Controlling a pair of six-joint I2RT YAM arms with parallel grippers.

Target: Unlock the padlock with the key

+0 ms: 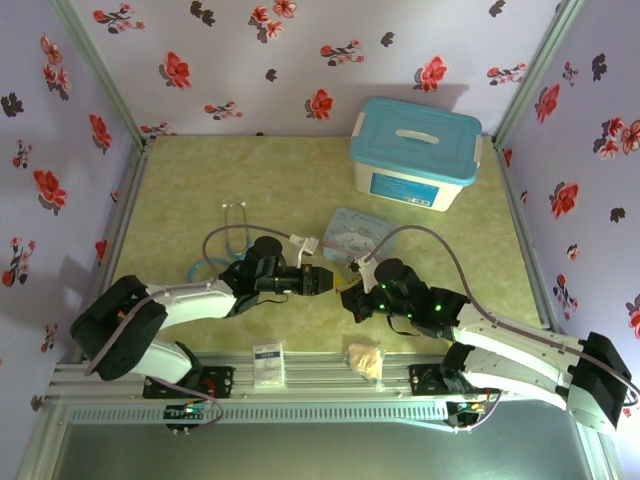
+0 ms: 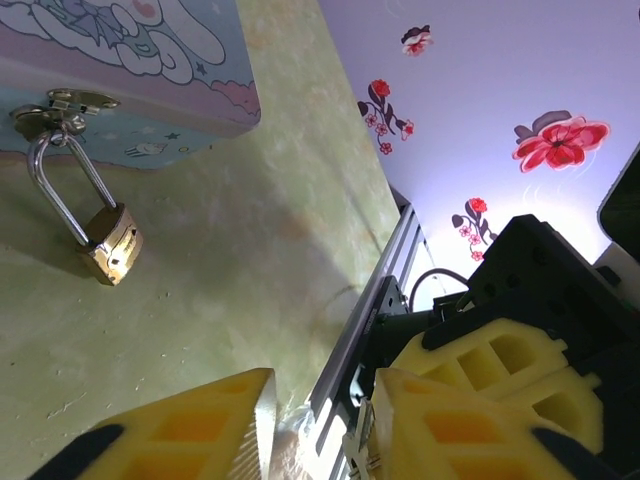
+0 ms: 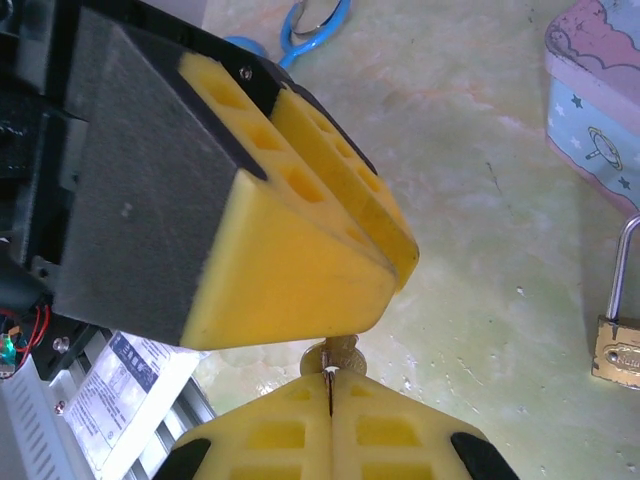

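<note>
Right gripper (image 3: pixel 330 388) pinched tight on the key (image 3: pixel 336 354), a small metal sliver at the finger seam in its wrist view, just under the left gripper (image 2: pixel 322 385), fingers slightly parted in its own camera. Padlock (image 2: pixel 111 246) hanging by its shackle from the pastel tin (image 2: pixel 170 70), body on the table (image 2: pixel 250 280), clearest from the left wrist. From above, both grippers tip to tip before the tin.

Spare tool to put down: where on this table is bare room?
Bare table lies at the back left, between the stethoscope, the back wall and the storage box. A smaller patch sits right of the cartoon tin, below that box. Crowded: the centre, where the left gripper and right gripper meet by the padlock.
</note>
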